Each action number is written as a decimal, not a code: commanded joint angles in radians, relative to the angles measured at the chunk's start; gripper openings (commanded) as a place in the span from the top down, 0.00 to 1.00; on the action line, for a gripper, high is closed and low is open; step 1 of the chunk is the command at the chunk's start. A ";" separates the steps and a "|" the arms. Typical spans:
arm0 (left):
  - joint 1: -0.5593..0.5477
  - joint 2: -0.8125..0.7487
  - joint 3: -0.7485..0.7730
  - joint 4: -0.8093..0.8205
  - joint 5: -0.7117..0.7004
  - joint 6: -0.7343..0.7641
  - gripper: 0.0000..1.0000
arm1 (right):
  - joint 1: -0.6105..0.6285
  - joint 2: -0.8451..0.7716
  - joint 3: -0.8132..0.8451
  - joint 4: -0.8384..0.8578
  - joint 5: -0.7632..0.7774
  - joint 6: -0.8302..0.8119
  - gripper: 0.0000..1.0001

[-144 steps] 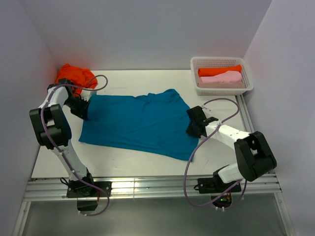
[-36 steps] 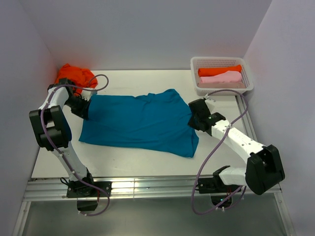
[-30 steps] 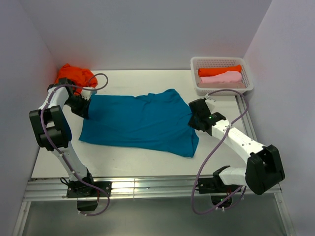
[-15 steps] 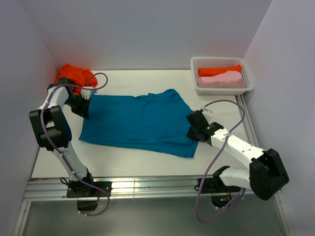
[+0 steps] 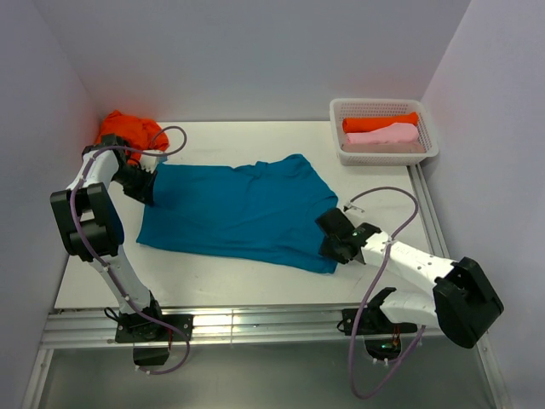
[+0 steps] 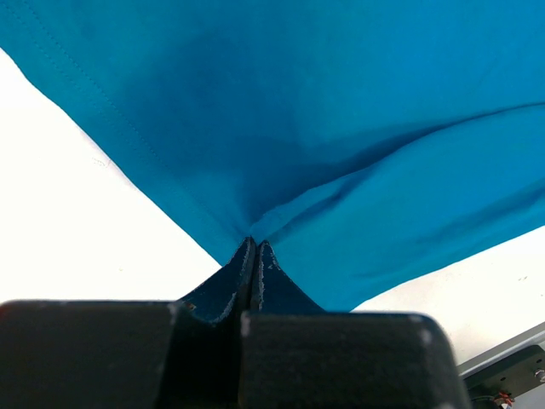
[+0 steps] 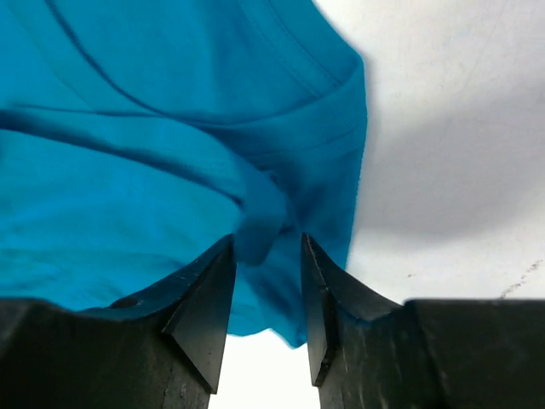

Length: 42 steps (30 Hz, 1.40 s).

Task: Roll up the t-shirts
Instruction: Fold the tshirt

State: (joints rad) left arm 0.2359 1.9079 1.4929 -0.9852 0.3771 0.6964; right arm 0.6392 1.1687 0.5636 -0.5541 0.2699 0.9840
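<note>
A teal t-shirt (image 5: 238, 213) lies spread flat across the middle of the table. My left gripper (image 5: 152, 189) is at its left edge, shut on a pinch of the teal cloth (image 6: 341, 111), which puckers at the fingertips (image 6: 254, 245). My right gripper (image 5: 330, 243) is low at the shirt's near right corner. Its jaws stand apart, open, with a raised fold of the teal t-shirt (image 7: 128, 170) between them (image 7: 266, 247). An orange t-shirt (image 5: 128, 129) lies crumpled at the far left corner.
A white lattice basket (image 5: 383, 104) stands at the far right and holds an orange roll (image 5: 379, 122) and a pink roll (image 5: 383, 135). Walls close in the table on the left, back and right. Purple cables loop off both arms.
My right gripper has moved along the shirt's right edge toward the near corner and opened its jaws there. The left arm has stayed put, still gripping.
</note>
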 commanded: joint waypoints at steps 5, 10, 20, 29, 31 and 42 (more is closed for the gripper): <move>0.000 -0.029 0.024 -0.009 0.026 0.018 1.00 | 0.007 0.066 0.240 -0.004 0.084 -0.053 0.58; -0.001 -0.023 0.027 -0.013 0.028 0.020 1.00 | 0.008 0.290 0.400 0.045 0.040 -0.126 0.59; -0.003 -0.020 0.029 -0.020 0.022 0.025 1.00 | 0.027 0.520 0.539 0.089 -0.027 -0.168 0.54; -0.004 -0.015 0.024 -0.020 0.028 0.023 1.00 | 0.054 0.551 0.565 0.085 -0.029 -0.162 0.52; -0.004 -0.013 0.023 -0.020 0.028 0.026 1.00 | 0.059 0.565 0.573 0.079 -0.032 -0.162 0.52; -0.004 -0.020 0.020 -0.024 0.028 0.034 1.00 | 0.068 0.603 0.590 0.057 -0.032 -0.160 0.65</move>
State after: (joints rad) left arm 0.2359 1.9083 1.4929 -0.9928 0.3779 0.7136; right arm 0.6983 1.7695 1.1110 -0.4915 0.2268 0.8295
